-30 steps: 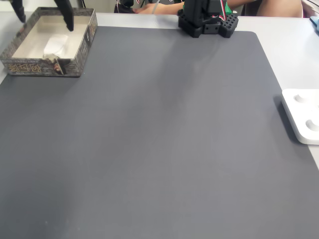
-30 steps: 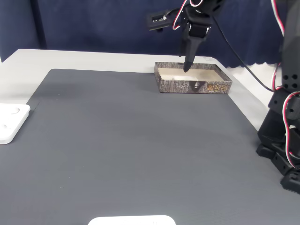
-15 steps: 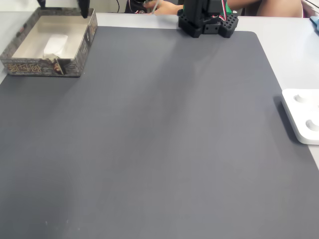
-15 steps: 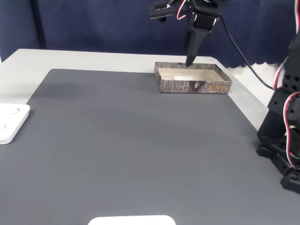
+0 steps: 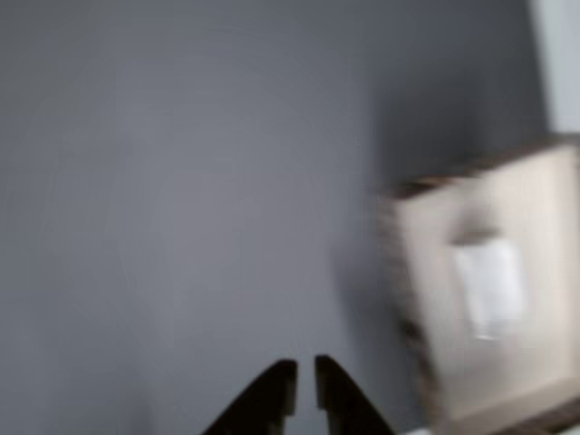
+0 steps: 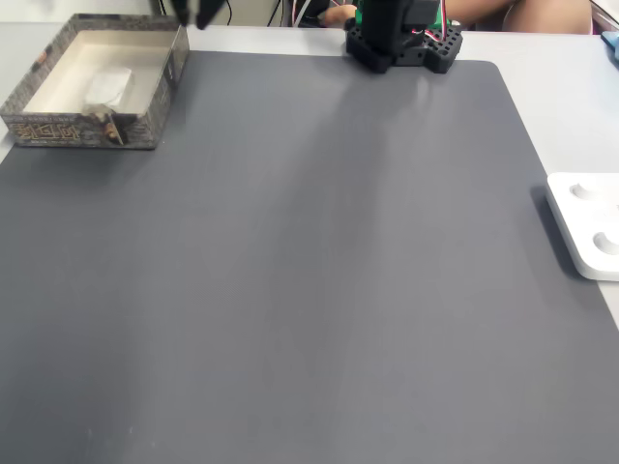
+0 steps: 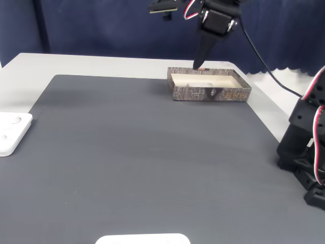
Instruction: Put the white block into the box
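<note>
Here the white block (image 6: 107,86) lay flat on the cream floor of the box (image 6: 29,127), near the middle, apart from the walls as far as a fixed view showed. In the blurred other view the same block (image 5: 489,288) was a pale patch inside the box (image 5: 426,272), which sat at the right side of that picture. The box stood on the dark grey mat (image 6: 309,271), at its far left corner in a fixed view. In a fixed view the box (image 7: 210,93) was low and wide, with a mottled grey-brown outside. The gripper (image 7: 197,63) hung in the air near the back rim of the box in that view, pointing down and not touching anything. In the other view the gripper (image 5: 304,381) came in from the bottom edge, over bare mat; its two dark tips were almost together, with only a thin gap, and they held nothing. A flat white device (image 6: 585,222) rested at the right edge of the mat. The black arm base (image 6: 401,43) stood at the far edge of the mat.
</note>
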{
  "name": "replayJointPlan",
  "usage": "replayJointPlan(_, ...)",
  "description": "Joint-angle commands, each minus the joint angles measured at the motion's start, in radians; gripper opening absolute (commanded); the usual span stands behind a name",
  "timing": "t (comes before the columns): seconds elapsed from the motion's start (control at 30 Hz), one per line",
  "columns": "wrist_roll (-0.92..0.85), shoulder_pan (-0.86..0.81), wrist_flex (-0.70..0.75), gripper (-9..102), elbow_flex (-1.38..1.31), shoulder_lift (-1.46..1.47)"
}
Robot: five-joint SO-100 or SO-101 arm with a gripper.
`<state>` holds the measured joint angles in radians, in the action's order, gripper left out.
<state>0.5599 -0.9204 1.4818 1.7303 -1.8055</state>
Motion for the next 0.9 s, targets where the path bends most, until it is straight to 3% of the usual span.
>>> replayJointPlan(0.0, -0.091, 0.13, 0.005, -2, 0.051, -0.132)
replayJointPlan(0.2, -0.293, 0.354, 0.003, -2, 0.144, -0.23)
replayJointPlan(0.6, -0.307, 0.635, -0.035, -2, 0.379, -0.428)
replayJointPlan(0.87, -0.581, 0.804, -0.08, -2, 0.574, -0.655)
